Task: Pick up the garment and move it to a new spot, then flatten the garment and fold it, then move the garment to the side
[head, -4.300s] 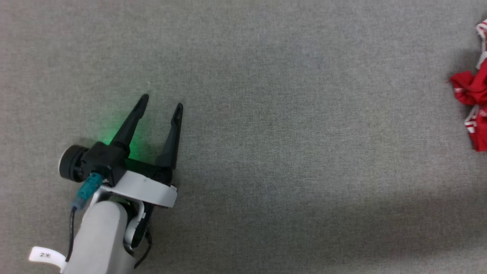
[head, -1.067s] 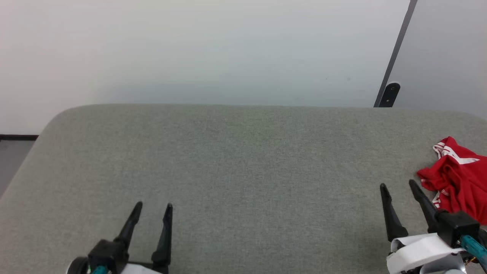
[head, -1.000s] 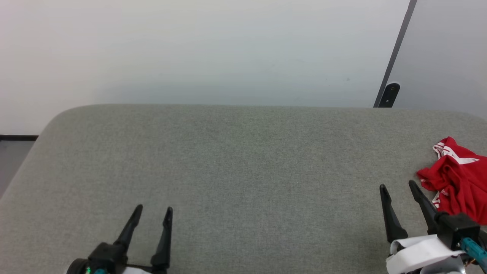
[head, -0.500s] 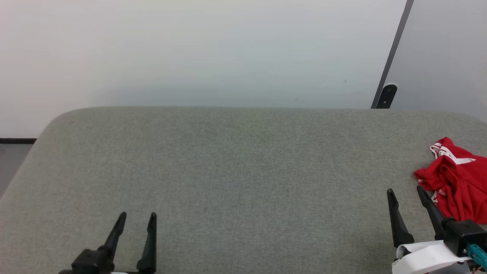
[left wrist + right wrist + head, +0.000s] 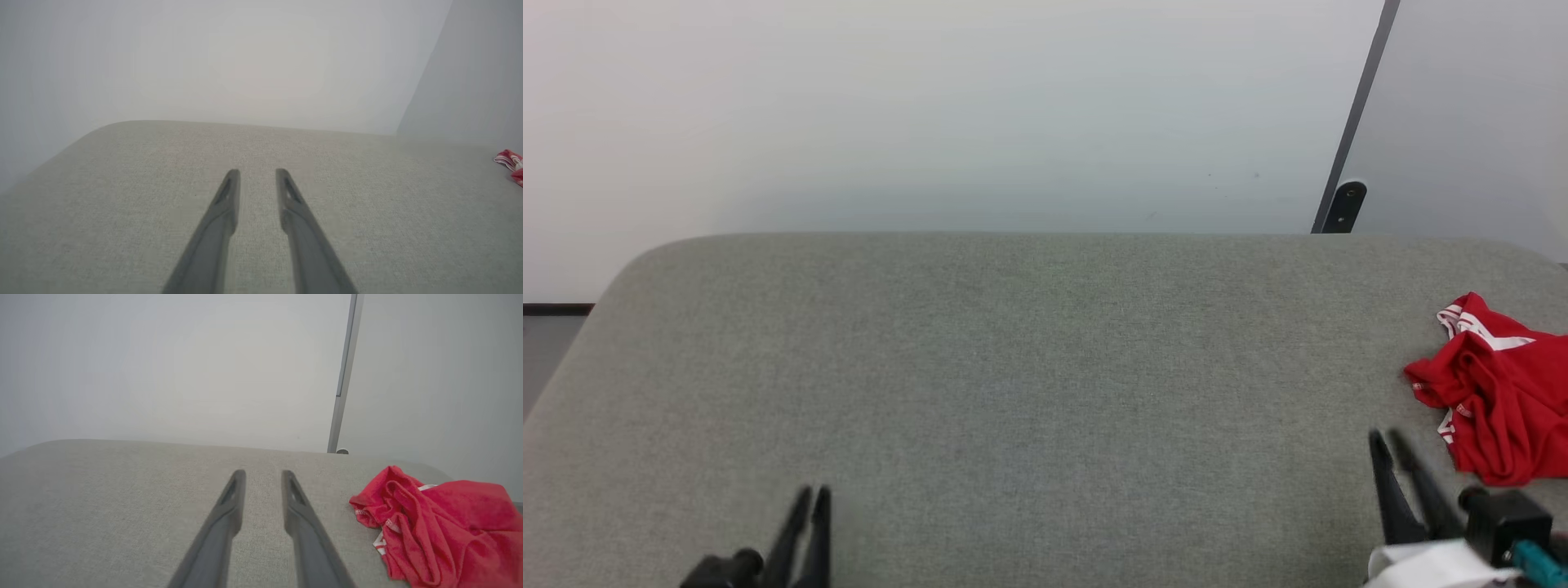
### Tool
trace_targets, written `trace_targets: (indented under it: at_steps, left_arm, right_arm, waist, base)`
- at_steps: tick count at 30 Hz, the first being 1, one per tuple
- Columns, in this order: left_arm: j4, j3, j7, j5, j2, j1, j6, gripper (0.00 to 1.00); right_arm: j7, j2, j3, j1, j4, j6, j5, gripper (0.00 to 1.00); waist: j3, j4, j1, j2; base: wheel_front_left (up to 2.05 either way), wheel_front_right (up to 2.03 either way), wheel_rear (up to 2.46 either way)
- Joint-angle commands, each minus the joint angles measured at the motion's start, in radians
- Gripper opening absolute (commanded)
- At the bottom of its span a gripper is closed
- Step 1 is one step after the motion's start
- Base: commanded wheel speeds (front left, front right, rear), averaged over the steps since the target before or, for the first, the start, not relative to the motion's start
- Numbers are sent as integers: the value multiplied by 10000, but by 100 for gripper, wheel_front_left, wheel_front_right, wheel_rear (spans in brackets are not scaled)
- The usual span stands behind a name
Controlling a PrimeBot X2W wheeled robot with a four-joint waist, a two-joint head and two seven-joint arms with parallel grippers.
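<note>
Garment [image 5: 1494,392] crumpled ahead-right of my right claw [image 5: 1387,439], near it, well apart from left claw [image 5: 814,492]. Both claws narrowly apart, empty. I judge it light, limp; pinch nearest raised fold.

No legible text anywhere, crumpled garment [image 5: 1503,392] showing tiny white marks (too small to read)
</note>
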Motion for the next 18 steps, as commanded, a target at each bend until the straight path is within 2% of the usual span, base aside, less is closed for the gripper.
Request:
trace_targets:
  at_steps: [1, 18]
  left_arm:
    - [17, 1, 2, -5, -4, 5, 0, 0]
    - [94, 181, 852, -3138, -155, -446, 2, 0]
  right_arm:
    - [6, 4, -2, 8, 13, 0, 5, 0]
    - [842, 170, -310, -195, -8, 0, 3243, 0]
  waist:
    - [0, 0, 0, -1]
    - [98, 22, 0, -1]
  base:
    - [0, 0, 0]
    - [0, 0, 0]
